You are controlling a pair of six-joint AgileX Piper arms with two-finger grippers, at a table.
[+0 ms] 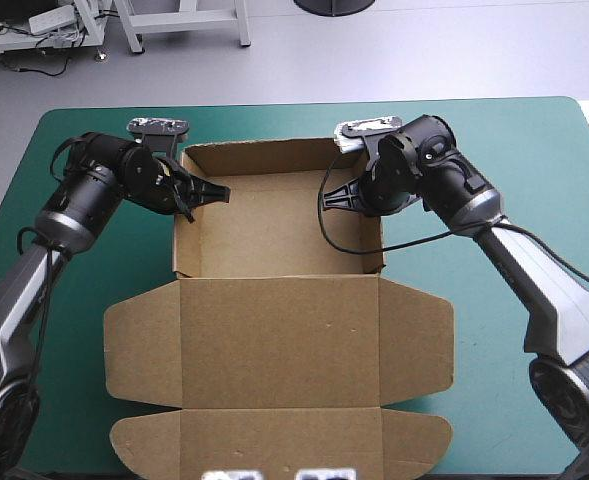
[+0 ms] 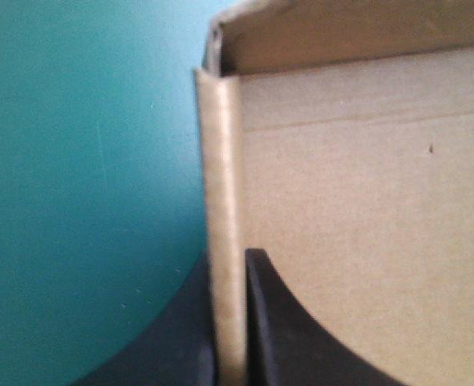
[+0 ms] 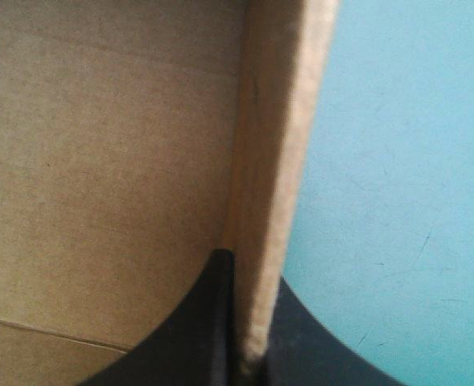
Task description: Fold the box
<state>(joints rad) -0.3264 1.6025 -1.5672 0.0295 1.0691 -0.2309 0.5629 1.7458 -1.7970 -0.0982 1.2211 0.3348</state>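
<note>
The left gripper [image 2: 230,269], with two broad black fin-shaped fingers [image 2: 301,346], is all but closed on an upright side wall [image 2: 222,185] of the brown cardboard box [image 2: 365,225]. The wall's pale, rounded top edge runs from between the fingers straight ahead to the box's corner. One finger lies inside the box, against the wall's inner face. The other lies outside, over the smooth teal-green table cover [image 2: 84,177], which fills the whole outer side. Ahead of the gripper, the held wall meets a second raised brown wall [image 2: 341,32] at the corner. A faint crease line crosses the board inside the box, with a small dark speck [image 2: 431,148] just on the gripper's side of it.
</note>
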